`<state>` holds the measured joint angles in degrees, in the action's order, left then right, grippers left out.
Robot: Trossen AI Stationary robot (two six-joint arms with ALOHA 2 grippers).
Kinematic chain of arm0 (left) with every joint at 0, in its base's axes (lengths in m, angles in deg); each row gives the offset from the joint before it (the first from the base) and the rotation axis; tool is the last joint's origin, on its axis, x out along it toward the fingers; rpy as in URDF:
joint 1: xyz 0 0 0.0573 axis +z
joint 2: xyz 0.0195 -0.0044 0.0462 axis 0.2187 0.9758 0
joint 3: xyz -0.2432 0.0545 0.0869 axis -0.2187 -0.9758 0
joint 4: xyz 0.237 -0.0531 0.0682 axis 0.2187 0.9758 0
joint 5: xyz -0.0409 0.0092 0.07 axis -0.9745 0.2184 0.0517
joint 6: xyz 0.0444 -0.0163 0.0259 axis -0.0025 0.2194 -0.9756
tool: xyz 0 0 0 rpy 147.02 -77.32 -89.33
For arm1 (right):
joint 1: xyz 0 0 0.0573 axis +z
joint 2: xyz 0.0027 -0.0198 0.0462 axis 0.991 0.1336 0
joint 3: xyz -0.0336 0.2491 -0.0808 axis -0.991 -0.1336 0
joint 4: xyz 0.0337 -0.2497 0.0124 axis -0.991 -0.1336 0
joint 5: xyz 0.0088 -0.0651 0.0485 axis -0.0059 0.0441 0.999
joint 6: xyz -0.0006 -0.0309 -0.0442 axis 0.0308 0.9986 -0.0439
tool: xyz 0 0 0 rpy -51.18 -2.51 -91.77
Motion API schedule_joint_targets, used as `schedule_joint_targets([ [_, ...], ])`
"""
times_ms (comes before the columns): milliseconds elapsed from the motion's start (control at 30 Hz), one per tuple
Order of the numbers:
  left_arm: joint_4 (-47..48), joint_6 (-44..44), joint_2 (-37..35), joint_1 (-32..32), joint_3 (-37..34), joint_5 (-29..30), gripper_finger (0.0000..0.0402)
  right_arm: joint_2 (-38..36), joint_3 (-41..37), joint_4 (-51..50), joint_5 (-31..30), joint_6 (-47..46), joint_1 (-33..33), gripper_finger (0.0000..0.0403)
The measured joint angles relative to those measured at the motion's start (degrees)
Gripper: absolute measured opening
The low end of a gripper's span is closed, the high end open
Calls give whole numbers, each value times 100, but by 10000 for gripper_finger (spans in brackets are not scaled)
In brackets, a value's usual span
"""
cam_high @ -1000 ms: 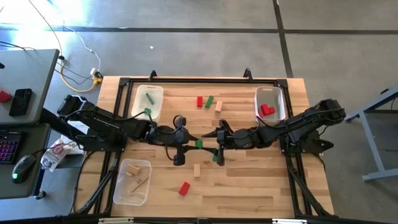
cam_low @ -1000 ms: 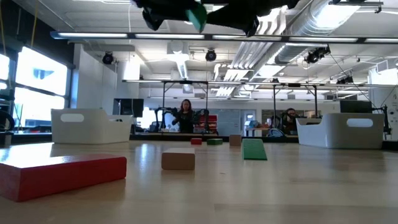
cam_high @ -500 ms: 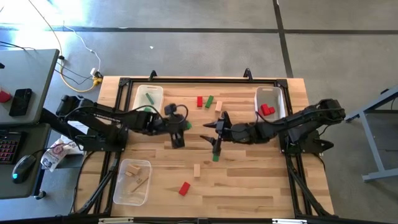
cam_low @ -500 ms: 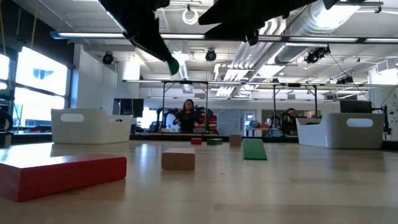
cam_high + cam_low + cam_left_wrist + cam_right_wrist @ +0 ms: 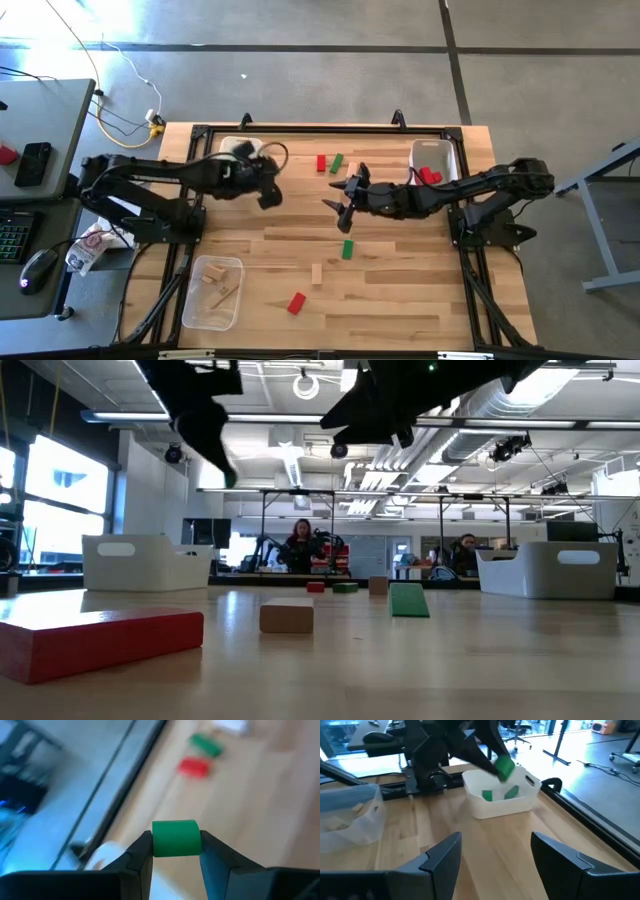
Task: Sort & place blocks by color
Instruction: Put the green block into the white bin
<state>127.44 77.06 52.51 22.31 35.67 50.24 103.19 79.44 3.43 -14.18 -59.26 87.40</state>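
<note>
One small green wooden block (image 5: 175,838) sits clamped in the left gripper (image 5: 268,192), held in the air just short of the white bin (image 5: 501,802) that holds green pieces. Right gripper (image 5: 343,206) hovers mid-table, jaws wide, empty. Bins are partly filled. Left loose: green bar (image 5: 347,248), red block (image 5: 296,302), plain wood block (image 5: 316,273), three pieces at the far edge.

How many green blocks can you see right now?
5, maybe more hidden: one held in the left end effector, the green block; two in the far-left bin; one at mid-table; one near the far edge.
</note>
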Motion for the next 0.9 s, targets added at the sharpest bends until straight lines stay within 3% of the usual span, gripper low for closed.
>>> schedule_joint_targets([
  [100, 347, 136, -206, 267, 7, 241, 100, 0, 0, -2, 4, -102, -148, 226],
  [467, 1224, 242, -432, 1473, 3, 168, 100, 0, 0, 3, 3, -840, -712, 226],
  [600, 1276, 347, -430, 1995, 3, -305, 100, 0, 0, 5, 56, -1303, -862, 226],
  [900, 1321, 475, -378, 3083, 3, -1106, 104, 2, 205, 112, 514, -1186, -876, 226],
])
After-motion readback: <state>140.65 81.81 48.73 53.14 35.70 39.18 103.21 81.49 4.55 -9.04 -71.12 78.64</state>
